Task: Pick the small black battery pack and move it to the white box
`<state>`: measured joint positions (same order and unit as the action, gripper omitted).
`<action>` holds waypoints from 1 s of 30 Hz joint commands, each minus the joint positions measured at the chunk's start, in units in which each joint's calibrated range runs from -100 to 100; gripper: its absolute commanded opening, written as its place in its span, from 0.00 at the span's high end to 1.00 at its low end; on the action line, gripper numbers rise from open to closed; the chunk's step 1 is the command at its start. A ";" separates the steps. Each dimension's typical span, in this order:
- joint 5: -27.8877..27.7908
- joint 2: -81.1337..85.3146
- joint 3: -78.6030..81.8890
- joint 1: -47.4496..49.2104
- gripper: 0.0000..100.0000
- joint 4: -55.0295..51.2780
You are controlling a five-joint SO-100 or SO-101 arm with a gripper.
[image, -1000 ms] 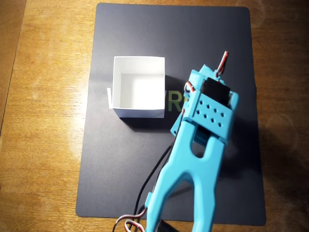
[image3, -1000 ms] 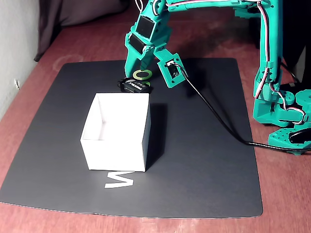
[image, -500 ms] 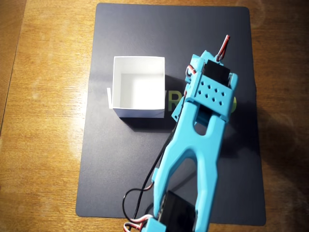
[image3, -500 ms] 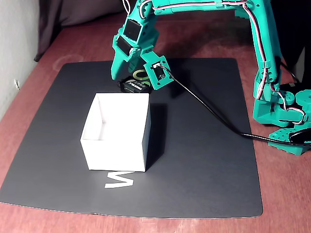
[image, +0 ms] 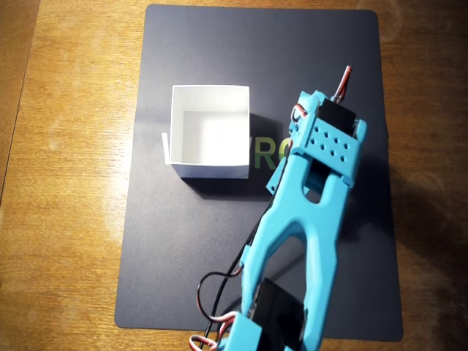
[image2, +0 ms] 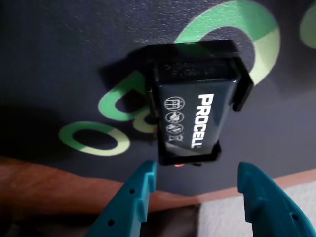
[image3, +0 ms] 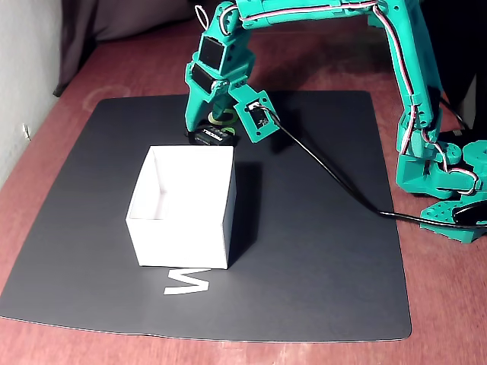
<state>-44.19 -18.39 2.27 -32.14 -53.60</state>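
On dark mat (image2: 59, 44), end effector (image2: 195, 185) hangs partly open beside battery pack (image2: 195, 106), untouched

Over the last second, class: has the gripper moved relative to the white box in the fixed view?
Yes. In the fixed view the gripper has come leftward and down over the battery pack, closing toward the far wall of the white box, which has not moved.

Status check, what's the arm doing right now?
End effector open, just short of battery. Battery on mat, not gripped. Box empty, path clear.
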 commanded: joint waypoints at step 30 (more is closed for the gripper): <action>-0.33 -3.92 -3.13 -1.35 0.81 -2.14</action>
<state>-44.19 -22.71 1.91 -32.51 -56.30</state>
